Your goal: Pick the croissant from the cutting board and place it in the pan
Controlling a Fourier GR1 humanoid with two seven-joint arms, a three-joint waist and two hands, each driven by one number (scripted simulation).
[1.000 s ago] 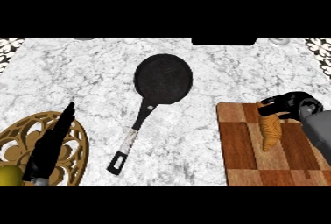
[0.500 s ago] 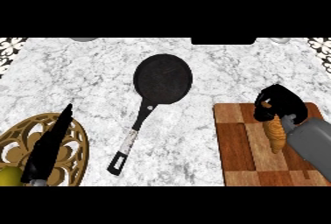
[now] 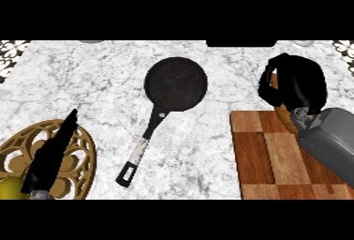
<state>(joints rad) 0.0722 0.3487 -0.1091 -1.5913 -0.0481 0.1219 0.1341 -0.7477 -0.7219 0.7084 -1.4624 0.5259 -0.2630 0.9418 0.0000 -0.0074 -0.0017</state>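
- Pan [image 3: 175, 83]: black, round, lying flat on the bench [image 3: 90, 84]; its handle runs toward the near left and ends in a black grip past a pale metal part; nothing lies in it
- Bench: grey-white marble top that carries every item listed
- Cutting board [image 3: 266, 159]: wooden, in brown blocks of differing shade, to the near right of the pan and apart from the pan's handle
- Right robot hand [image 3: 297, 82]: black, to the right of the pan and level with its bowl, over the far edge of the cutting board; fingers curled and closed round the croissant; its grey forearm [image 3: 332, 145] crosses the board's right side
- Croissant [image 3: 281, 111]: golden brown, mostly hidden inside the right robot hand, right of the pan; only a short end shows below the fingers, above the middle of the board's far edge; whether it touches the board cannot be told
- Left robot hand [image 3: 52, 154]: black, to the near left of the pan, fingers straight and pointing away, resting, holding nothing
- Gold openwork stand [image 3: 79, 164]: round, under the left robot hand, near left of the pan
- Yellow object [image 3: 10, 188]: at the stand's near left, mostly cut off; kind cannot be told
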